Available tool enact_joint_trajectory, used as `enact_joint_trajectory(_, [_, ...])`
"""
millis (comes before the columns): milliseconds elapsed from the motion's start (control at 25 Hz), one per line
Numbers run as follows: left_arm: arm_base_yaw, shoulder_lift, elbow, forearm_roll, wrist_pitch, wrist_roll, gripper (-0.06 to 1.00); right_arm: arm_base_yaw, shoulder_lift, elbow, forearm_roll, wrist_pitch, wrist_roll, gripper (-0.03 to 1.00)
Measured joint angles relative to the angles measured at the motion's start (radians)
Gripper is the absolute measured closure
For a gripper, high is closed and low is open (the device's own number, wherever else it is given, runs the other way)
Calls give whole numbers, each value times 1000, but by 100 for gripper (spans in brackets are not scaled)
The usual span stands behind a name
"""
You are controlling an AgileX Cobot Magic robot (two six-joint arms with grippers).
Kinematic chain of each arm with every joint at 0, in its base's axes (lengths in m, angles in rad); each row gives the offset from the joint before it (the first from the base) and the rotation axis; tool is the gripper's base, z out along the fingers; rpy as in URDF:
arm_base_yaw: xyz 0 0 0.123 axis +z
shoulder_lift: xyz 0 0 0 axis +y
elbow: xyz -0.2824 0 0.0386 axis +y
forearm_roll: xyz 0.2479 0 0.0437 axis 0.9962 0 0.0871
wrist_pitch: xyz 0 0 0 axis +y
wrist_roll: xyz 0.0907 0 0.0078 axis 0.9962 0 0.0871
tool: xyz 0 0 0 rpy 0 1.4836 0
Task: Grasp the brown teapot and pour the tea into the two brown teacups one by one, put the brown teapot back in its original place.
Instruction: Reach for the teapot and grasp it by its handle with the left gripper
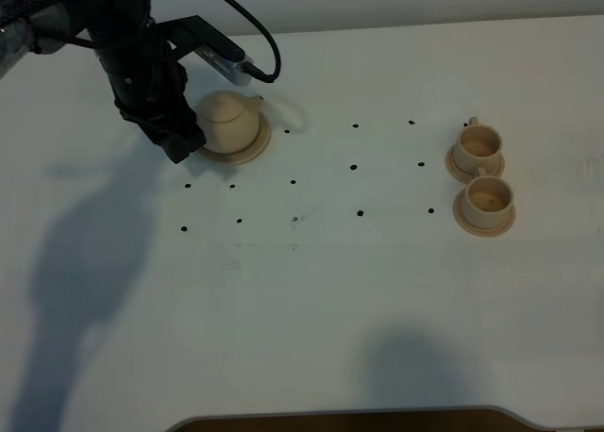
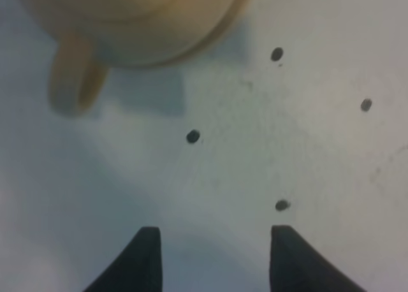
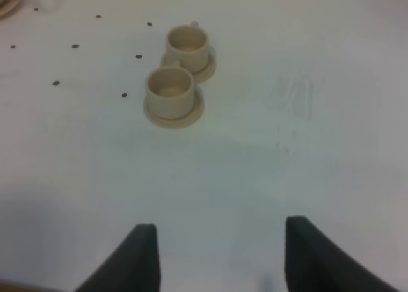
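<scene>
The brown teapot (image 1: 228, 121) stands upright with its lid on, on its round tan saucer (image 1: 257, 149) at the back left of the white table. My left gripper (image 1: 179, 147) is open and empty, just left of the teapot and not touching it. In the left wrist view the teapot (image 2: 127, 11) and its loop handle (image 2: 73, 81) lie beyond the open gripper (image 2: 213, 257). The two brown teacups (image 1: 478, 147) (image 1: 487, 199) stand on their saucers at the right. The right wrist view shows them (image 3: 188, 44) (image 3: 169, 88) far ahead of my open right gripper (image 3: 220, 254). No tea shows clearly.
Small black dots (image 1: 354, 166) mark the white table between the teapot and the cups. The table's front edge (image 1: 330, 419) runs along the bottom of the exterior high view. My right arm is out of that view.
</scene>
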Motion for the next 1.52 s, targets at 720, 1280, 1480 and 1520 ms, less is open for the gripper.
enact_joint_trajectory(720, [-16, 47, -126, 9, 0, -105, 49, 0, 0, 0, 0, 0, 0, 53])
enact_joint_trajectory(1280, [-16, 57, -127, 112, -33, -68, 49, 0, 0, 0, 0, 0, 0, 53])
enact_joint_trajectory(1480, [-16, 98, -131, 118, -38, -40, 49, 0, 0, 0, 0, 0, 0, 53])
enact_joint_trajectory(1520, [-16, 109, -131, 124, -40, -35, 49, 0, 0, 0, 0, 0, 0, 53])
